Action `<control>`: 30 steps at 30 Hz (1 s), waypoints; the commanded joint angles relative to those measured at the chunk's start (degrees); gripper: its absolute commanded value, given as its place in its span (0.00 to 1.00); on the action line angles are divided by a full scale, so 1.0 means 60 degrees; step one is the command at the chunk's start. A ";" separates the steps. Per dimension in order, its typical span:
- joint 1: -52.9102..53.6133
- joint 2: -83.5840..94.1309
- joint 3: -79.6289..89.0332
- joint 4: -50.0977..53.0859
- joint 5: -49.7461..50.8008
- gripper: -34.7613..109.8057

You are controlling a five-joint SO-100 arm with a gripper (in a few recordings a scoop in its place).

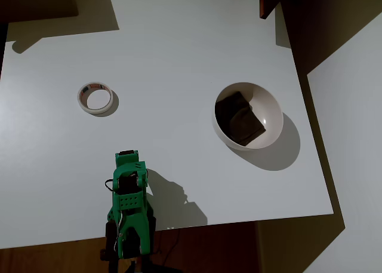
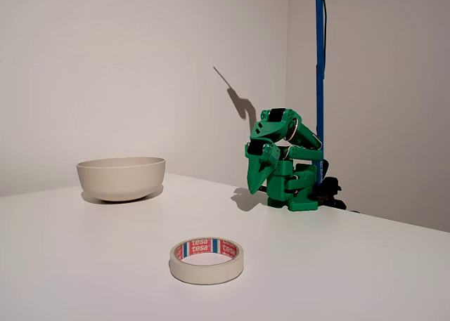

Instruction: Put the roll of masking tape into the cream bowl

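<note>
On table, tape roll [image 1: 95, 98] apart from gripper [image 2: 257, 182]

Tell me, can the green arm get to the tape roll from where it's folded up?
Probably yes. The roll of masking tape lies flat in the open on the white table, and nothing stands between it and the gripper, which is folded down near the arm's base.

The roll of masking tape [image 2: 206, 260] is cream with a red, white and blue core. The cream bowl [image 1: 268, 114] holds a dark block [image 1: 237, 117]; the arm [image 2: 285, 159] is green.
</note>
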 commanded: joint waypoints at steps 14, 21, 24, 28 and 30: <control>-0.0337 0.0015 -0.0088 0.0117 0.0103 0.18; 0.0015 0.0015 -0.0103 -0.0015 0.0220 0.18; -0.0088 0.0029 -0.0366 -0.0088 0.0352 0.18; -0.0249 -0.1040 -0.1099 -0.0820 0.0527 0.18; -0.0410 -0.2622 -0.1919 -0.1201 0.0630 0.18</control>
